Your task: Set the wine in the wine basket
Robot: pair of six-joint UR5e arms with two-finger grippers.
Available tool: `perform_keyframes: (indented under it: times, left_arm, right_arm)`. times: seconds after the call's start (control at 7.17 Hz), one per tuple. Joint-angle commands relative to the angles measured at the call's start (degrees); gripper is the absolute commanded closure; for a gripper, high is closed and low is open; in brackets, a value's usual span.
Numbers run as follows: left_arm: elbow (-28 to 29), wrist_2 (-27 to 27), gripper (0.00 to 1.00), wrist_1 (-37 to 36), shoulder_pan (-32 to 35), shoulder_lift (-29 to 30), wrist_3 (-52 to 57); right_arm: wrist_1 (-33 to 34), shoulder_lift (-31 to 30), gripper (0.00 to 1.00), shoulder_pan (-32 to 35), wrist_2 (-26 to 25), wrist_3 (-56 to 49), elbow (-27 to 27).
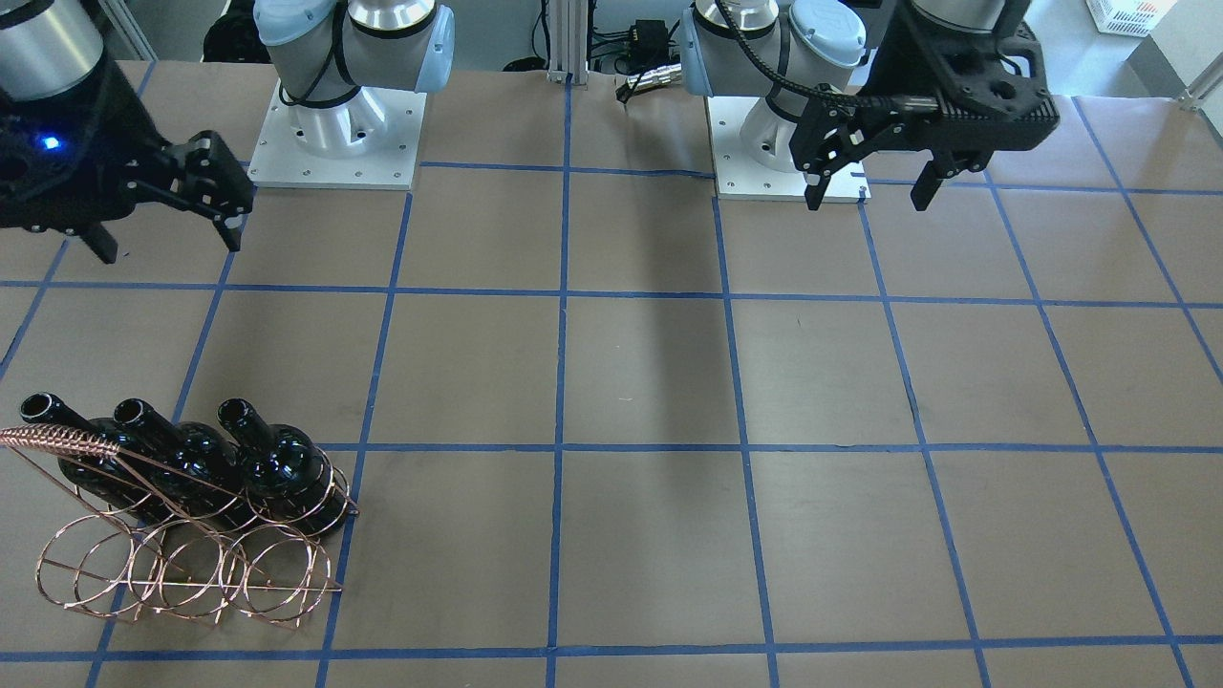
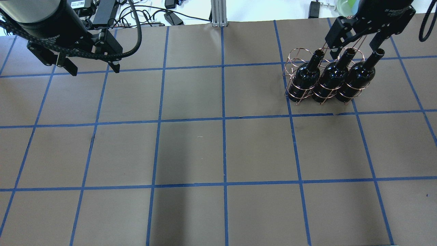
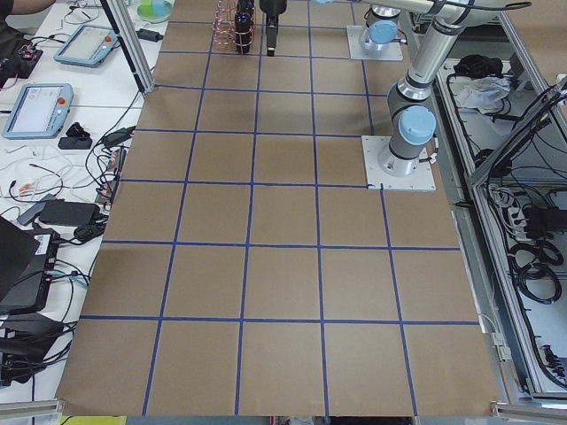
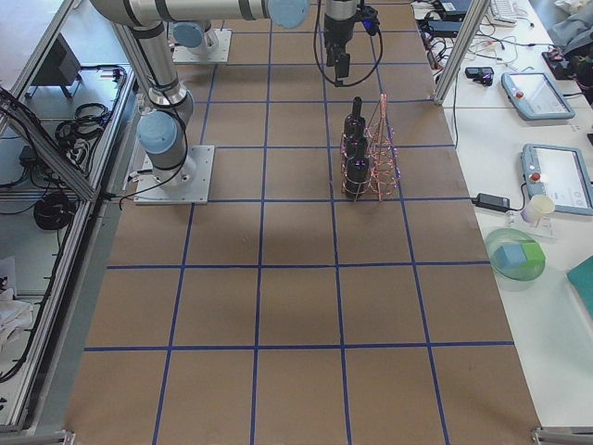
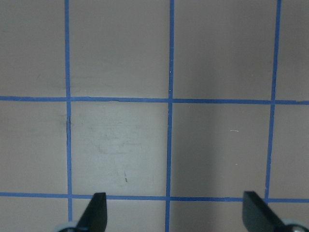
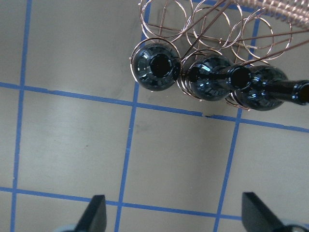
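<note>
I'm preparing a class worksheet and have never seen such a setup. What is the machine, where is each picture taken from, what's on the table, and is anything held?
This is a robot with two arms bolted to a brown table. Each arm ends in a two-fingered hand. Four fixed cameras watch: one facing the robot, one over its shoulders, one at each table end. Two more sit on the wrists, looking straight down. Three dark bottles sit in a copper wire basket, near the right hand. The left hand hangs above the table's other side. Both hands are open and hold nothing.
</note>
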State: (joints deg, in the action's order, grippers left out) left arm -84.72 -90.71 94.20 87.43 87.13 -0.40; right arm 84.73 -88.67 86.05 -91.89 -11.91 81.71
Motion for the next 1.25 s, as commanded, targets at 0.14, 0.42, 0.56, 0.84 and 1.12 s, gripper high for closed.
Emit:
perform_keyframes:
  times: [0.14,0.42,0.56,0.84,1.12]
  left_arm:
    - [-0.5,0.1,0.00,-0.3,-2.1,0.2,0.1]
    - [-0.9,0.0,0.00,-0.4,-1.9,0.2,0.1]
    - [-1.0,0.1,0.00,-0.4,-1.9,0.3,0.1]
    - [-1.0,0.2,0.00,-0.4,-1.7,0.3,0.1]
    - [-1.0,0.3,0.00,-0.4,-1.7,0.3,0.1]
  right_arm:
    - [-2.3,-2.4,0.00,7.8,0.0,11.2,0.1]
    - [-2.3,-3.0,0.00,7.8,0.0,11.1,0.1]
    - [-1.9,-3.0,0.00,7.8,0.1,10.8,0.0]
    - [-2.0,-2.8,0.00,7.8,0.0,10.3,0.1]
    - [-2.3,-2.4,0.00,7.8,-0.1,10.3,0.8]
